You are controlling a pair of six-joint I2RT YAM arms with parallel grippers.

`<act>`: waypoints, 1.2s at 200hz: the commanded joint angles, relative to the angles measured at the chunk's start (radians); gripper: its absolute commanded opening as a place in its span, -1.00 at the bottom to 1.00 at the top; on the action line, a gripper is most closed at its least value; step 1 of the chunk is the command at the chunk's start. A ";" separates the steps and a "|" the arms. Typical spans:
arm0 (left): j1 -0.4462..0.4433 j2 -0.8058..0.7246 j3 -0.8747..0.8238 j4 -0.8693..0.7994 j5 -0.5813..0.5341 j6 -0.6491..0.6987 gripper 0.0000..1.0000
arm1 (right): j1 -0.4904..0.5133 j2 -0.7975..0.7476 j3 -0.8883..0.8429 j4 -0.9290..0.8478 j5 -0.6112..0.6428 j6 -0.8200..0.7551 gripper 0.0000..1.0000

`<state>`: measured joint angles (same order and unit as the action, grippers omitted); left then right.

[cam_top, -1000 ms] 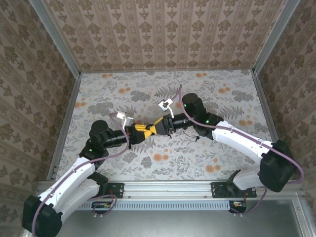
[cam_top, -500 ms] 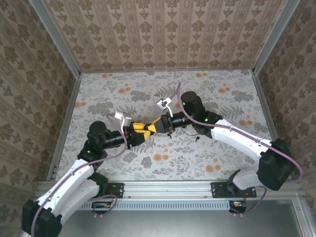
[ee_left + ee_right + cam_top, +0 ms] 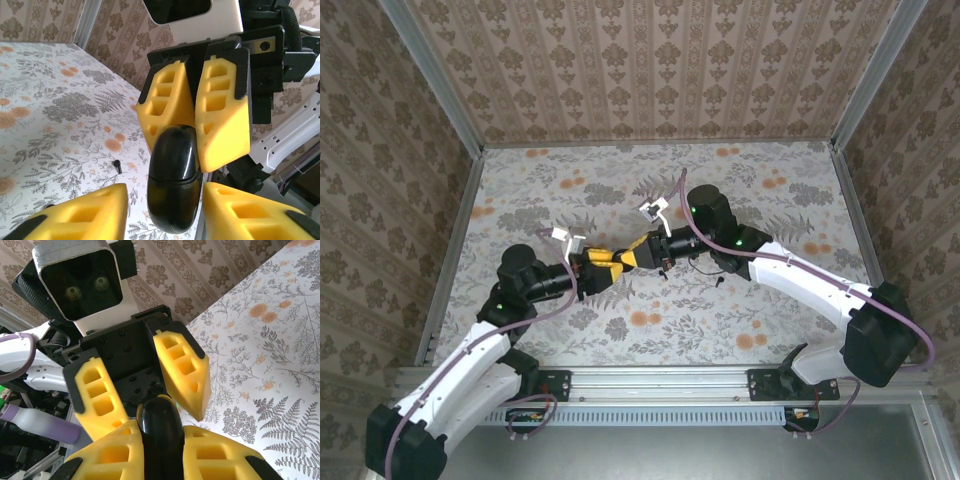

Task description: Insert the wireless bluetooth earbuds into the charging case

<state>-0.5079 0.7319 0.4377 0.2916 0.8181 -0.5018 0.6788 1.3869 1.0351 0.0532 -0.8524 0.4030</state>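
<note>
1. The glossy black oval charging case (image 3: 172, 190) is held in the air above the floral-patterned tabletop (image 3: 50, 100), where the two arms meet nose to nose. This position suits a hand-over or prising the lid open, and I cannot tell which of the two it is.
2. The right gripper (image 3: 162, 427) has its yellow ribbed fingers (image 3: 215, 455) pressed against both sides of the case. It pinches the half above the seam, so it appears to be carrying the case's weight.
3. The left gripper (image 3: 165, 200) surrounds the lower half, with its jaws spread wider than the case. In the left wrist view, tabletop shows between one finger (image 3: 85, 215) and the shell. The other finger sits just beside the shell, so it brackets the case and does not clamp it.
4. The seam around the case's middle looks closed, so no socket is exposed. The case probably has to be opened before anything can go in.
5. Two tiny black earbuds lie loose on the tabletop, well apart from the case and touched by neither gripper.
6. The shell is slick and rounded, so a pinch near its end could let it squirt out. A steady hold on both halves would be safer before pulling on it.
</note>
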 commanded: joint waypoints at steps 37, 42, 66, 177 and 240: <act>0.006 0.058 0.027 0.103 0.078 -0.043 -0.65 | 0.001 -0.028 0.031 0.020 -0.009 -0.002 -0.92; 0.006 0.059 0.027 0.104 0.081 -0.043 -0.74 | 0.002 -0.029 0.030 0.020 -0.007 0.000 -0.92; 0.005 0.054 0.026 0.101 0.087 -0.039 -1.00 | 0.001 -0.030 0.028 0.016 0.009 0.002 -0.89; 0.003 -0.003 0.023 0.077 0.093 -0.011 -1.00 | -0.067 0.107 0.066 -0.053 0.094 0.097 -0.08; 0.005 -0.015 0.021 0.032 0.063 0.019 -1.00 | -0.067 0.115 0.092 -0.079 0.045 0.108 0.02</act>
<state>-0.4957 0.7513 0.4385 0.2695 0.8417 -0.5335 0.6178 1.5082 1.1053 0.0204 -0.8234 0.5030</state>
